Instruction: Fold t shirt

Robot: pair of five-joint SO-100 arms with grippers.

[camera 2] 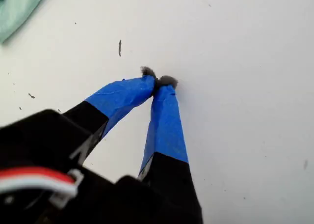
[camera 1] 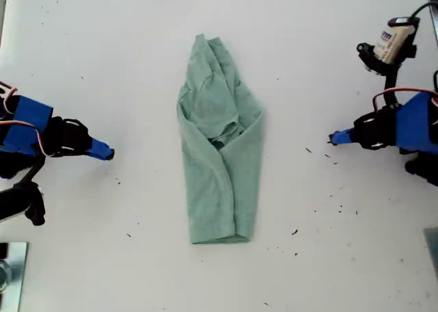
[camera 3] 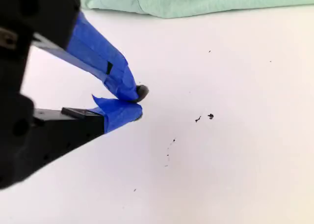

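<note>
The pale mint-green t shirt point(camera 1: 219, 154) lies on the white table in the middle of the exterior view. It is folded lengthwise into a narrow strip, bunched at its far end. My first gripper point(camera 1: 333, 139) sits low over the table at the exterior view's right, apart from the shirt. Its blue-taped fingers meet at the tips in the first wrist view point(camera 2: 159, 80), shut on nothing, and a corner of the shirt point(camera 2: 17, 8) shows there. My second gripper point(camera 1: 109, 154) is at the exterior view's left, also clear of the shirt. In the second wrist view it point(camera 3: 139, 102) is shut and empty, with the shirt's edge point(camera 3: 196, 0) beyond.
Small dark specks point(camera 1: 308, 150) dot the white table point(camera 1: 102, 52) near my first gripper and toward the front. A small white and black device point(camera 1: 390, 44) stands at the exterior view's far right. A metallic object point(camera 1: 10, 271) shows at that view's lower left corner.
</note>
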